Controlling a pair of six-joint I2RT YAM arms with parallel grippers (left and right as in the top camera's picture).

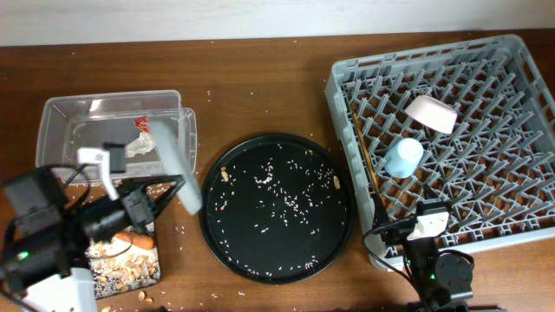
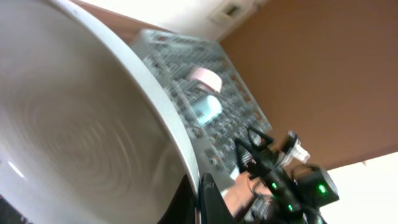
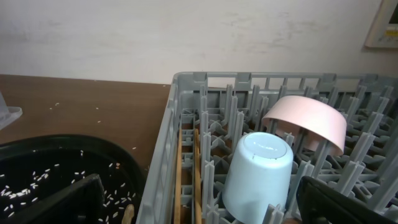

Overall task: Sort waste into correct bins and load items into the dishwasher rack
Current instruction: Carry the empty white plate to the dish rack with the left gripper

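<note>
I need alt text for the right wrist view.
A small light-blue cup stands upside down in a grey plastic pegged rack, beside an overturned pink bowl and thin wooden chopsticks. At left, white rice grains dot a round black tray.

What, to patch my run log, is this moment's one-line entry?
left gripper: shut on round white plate, tilted on edge | right gripper: open, empty | grey plastic dishwasher rack holds: pink bowl, light-blue cup, wooden chopsticks

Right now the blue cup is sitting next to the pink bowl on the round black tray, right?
Not quite. The blue cup does sit next to the pink bowl, but both are in the grey dishwasher rack, not on the round black tray. The right wrist view shows it.
</note>
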